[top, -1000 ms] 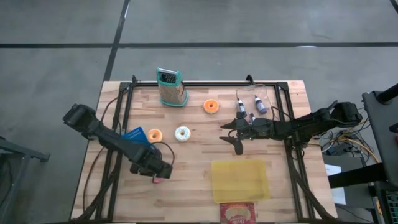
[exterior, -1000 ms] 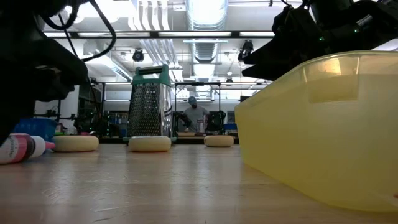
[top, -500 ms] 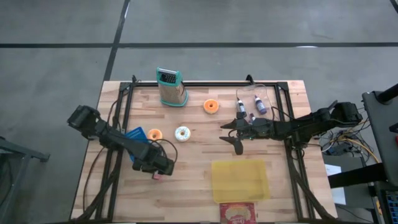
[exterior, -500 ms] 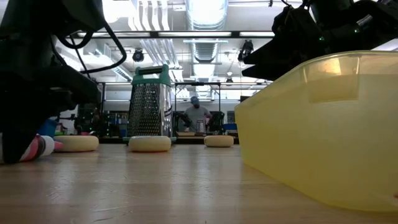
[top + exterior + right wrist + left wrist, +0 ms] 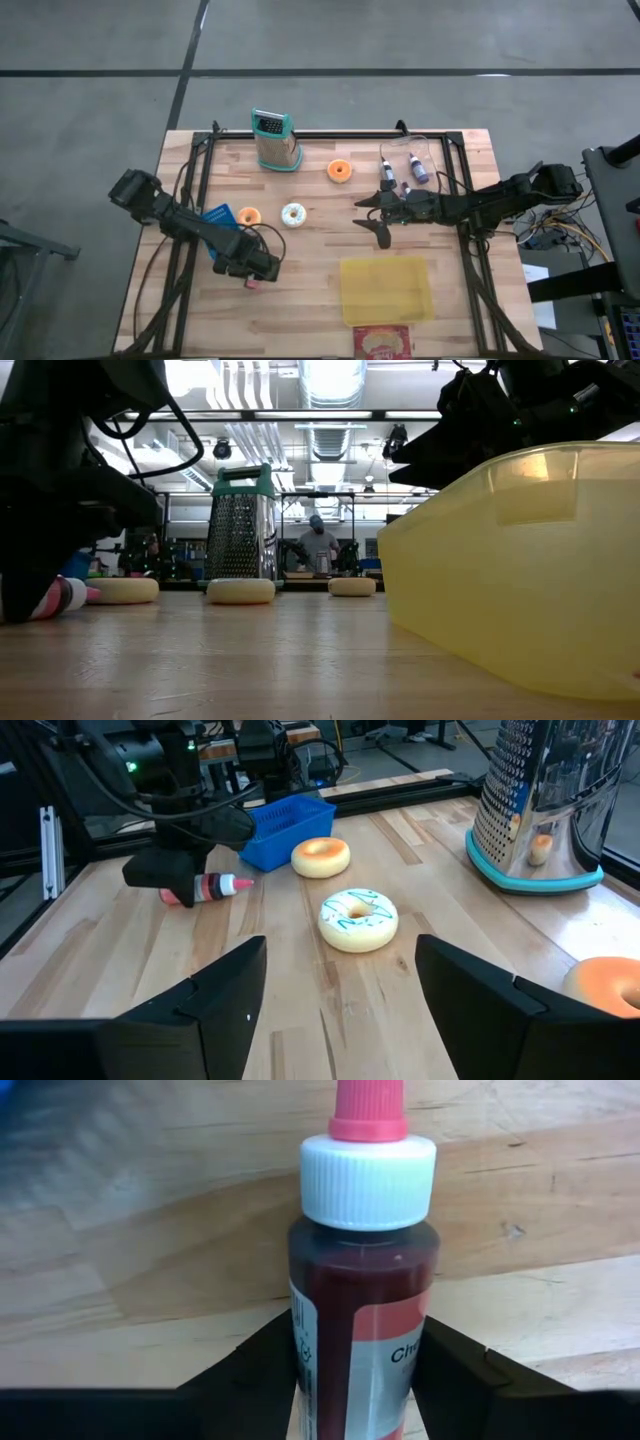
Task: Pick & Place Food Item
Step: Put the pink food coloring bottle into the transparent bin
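The left gripper [image 5: 255, 277] has its jaws clenched on a red bottle [image 5: 362, 1310] lying on the bench [image 5: 310, 300] toward its left front corner. The right gripper [image 5: 372, 215] hovers mid-bench, jaws released, near the white doughnut [image 5: 293, 214].

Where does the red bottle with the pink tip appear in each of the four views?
High view: red bottle at the left gripper, lower left of the table.
Low view: bottle lying at the far left.
Left wrist view: bottle fills the centre, between the fingers.
Right wrist view: bottle far off, beside the blue basket.
Shared landmark: the grater.
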Controlling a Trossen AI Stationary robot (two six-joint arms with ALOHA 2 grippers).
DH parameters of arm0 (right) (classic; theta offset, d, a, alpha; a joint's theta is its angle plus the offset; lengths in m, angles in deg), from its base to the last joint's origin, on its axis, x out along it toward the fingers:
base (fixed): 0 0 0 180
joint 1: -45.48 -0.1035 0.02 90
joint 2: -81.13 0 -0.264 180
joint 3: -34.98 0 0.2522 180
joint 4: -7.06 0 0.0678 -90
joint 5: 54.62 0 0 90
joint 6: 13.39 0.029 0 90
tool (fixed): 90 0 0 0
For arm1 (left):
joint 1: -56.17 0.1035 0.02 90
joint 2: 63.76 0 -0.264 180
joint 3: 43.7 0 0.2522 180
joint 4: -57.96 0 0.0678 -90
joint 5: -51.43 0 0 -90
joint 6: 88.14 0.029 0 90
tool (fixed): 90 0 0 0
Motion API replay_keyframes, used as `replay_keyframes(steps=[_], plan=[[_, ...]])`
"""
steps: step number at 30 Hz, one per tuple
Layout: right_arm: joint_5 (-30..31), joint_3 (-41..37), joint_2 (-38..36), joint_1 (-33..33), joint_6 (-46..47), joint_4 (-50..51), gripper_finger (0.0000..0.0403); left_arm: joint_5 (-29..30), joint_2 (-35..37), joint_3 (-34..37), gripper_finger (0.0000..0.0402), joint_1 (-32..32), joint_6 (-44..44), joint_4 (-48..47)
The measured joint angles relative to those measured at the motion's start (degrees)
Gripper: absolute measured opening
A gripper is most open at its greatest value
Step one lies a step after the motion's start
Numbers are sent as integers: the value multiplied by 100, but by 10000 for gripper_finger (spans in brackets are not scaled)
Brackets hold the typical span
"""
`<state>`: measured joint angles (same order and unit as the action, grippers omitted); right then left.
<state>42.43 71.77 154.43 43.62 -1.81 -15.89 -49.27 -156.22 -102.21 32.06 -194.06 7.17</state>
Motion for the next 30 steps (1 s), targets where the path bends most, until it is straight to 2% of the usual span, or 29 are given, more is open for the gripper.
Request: replay_keyframes(steps=[6, 21, 24, 30], plan=[[0, 0, 0, 0, 0, 0, 252, 13, 0, 4, 146, 0, 8, 1], [0, 0, 0, 1, 0, -2, 255, 106, 221, -71, 144, 0, 103, -15], [0, 0, 0, 1, 0, -1, 256, 337, 423, -169, 144, 0, 139, -188], [0, 0, 0, 1, 0, 2, 249, 1219, 884, -333, 144, 0, 151, -602]])
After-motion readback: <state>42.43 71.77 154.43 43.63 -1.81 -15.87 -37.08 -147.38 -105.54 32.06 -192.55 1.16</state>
